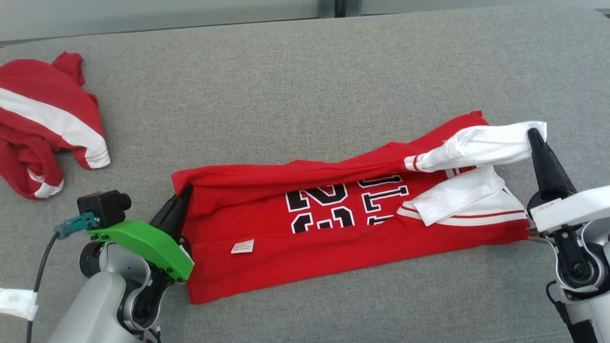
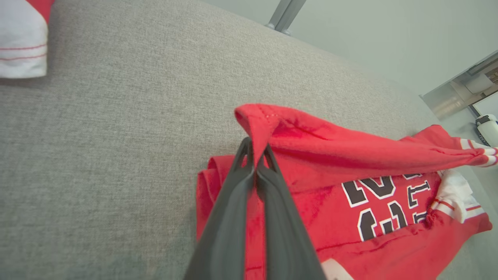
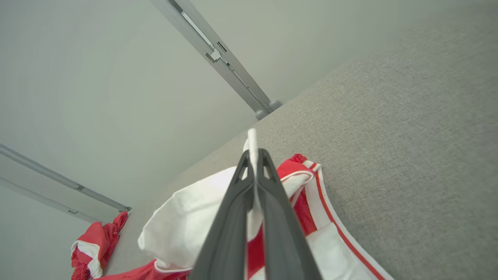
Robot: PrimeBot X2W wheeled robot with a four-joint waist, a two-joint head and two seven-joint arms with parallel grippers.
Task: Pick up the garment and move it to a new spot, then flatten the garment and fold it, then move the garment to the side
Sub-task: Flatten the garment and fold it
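Note:
The garment (image 1: 333, 224) is a red jersey with black-and-white numbers and white sleeves, lying lengthwise across the grey cushion. My left gripper (image 1: 183, 193) is shut on its red hem corner at the left end, lifted a little; the left wrist view has the dark fingers (image 2: 255, 155) pinching that red fold (image 2: 256, 120). My right gripper (image 1: 534, 134) is shut on the white sleeve edge (image 1: 486, 143) at the right end, raised off the cushion; the right wrist view has the white cloth (image 3: 252, 144) clamped between the fingers. The upper edge of the jersey is stretched between both grips.
A second red-and-white garment (image 1: 47, 128) lies crumpled at the far left of the grey cushion (image 1: 305, 71), also seen as red-and-white cloth (image 3: 93, 245) in the right wrist view. The cushion's back edge meets a pale wall with a metal rail (image 3: 233, 74).

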